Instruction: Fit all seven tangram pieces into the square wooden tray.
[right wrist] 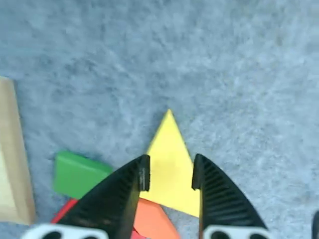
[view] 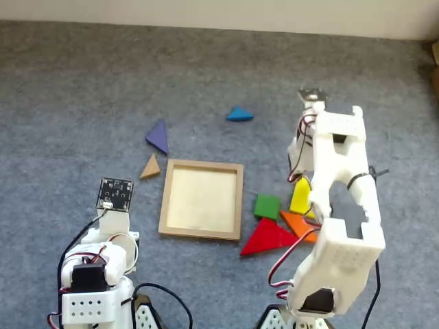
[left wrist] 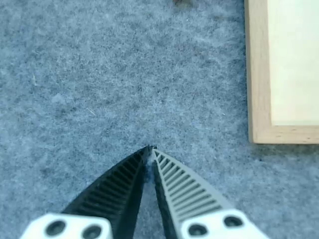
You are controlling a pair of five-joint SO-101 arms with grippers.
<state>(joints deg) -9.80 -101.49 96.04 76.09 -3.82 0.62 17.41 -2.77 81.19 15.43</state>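
The square wooden tray (view: 202,165) lies empty mid-table. My right gripper (right wrist: 169,172) is open, its fingers straddling the yellow triangle (right wrist: 170,149) from just above. Beside that piece lie the green square (right wrist: 76,174), an orange piece (right wrist: 152,220) and the red triangle (view: 267,237). My left gripper (left wrist: 151,149) is shut with nothing in it, low over the carpet near a corner of the tray (left wrist: 257,74). A blue triangle (view: 239,114), a purple triangle (view: 158,136) and a tan triangle (view: 150,166) lie beyond the tray and to its left.
Grey carpet covers the whole table. The right arm's white body (view: 341,199) hangs over the yellow and orange pieces in the high view. Open carpet stretches behind the tray and at the far left.
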